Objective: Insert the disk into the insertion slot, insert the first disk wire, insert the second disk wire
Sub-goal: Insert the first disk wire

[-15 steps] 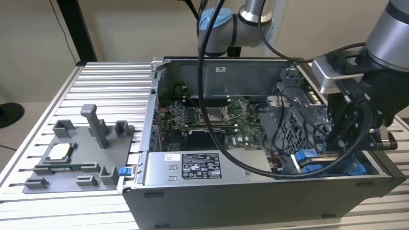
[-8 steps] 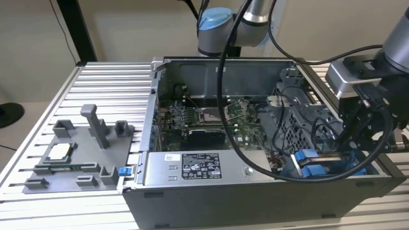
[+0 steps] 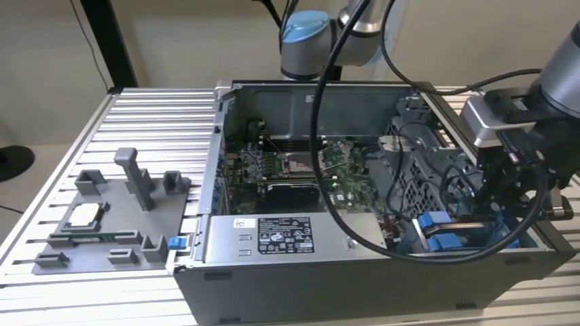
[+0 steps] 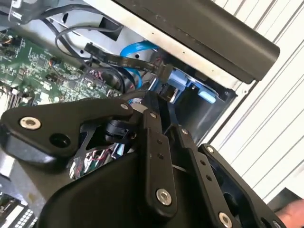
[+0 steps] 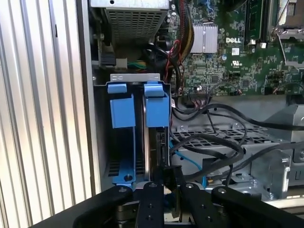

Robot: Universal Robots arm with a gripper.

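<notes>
Tabletop [image 3: 154,109] of aluminium slats across the exterior view. At that view's left, grey fixture plate [image 3: 100,231] with upright posts and small parts, a CPU chip and a green memory module. Next, computer case [image 3: 363,285], open on top. Along its near wall, grey power-supply box [image 3: 272,238] with white label. Behind that, motherboard [image 3: 299,170], partly covered by a thick black cable [image 3: 319,136] looping from the arm down across the case interior.

Behind the case, arm [image 3: 308,34]: base joint cut off by the upper frame edge, wrist at the exterior view's right, partly cut off by that edge and pointing down into the case's near right corner. At its end, gripper [image 5: 167,173], down inside the drive bay, lower end hidden in the exterior view behind cables and wrist hardware. Gripper closed, black linkage blocking the foreground in both wrist views.

In the bay, disk [image 5: 156,109], standing on edge in its slot beside a second blue carrier [image 5: 122,111] nearer the case wall. Blue tab and a narrow dark edge visible; flat faces and label hidden. Long axis parallel to the case's near wall, tab end toward the power-supply box, opposite end just beside the gripper.

In the second wrist view, flat black wire ending in a connector [image 4: 164,71] close to the blue carrier, with a light-blue wire [image 4: 137,47] behind. Plugged or loose: impossible to tell.
</notes>
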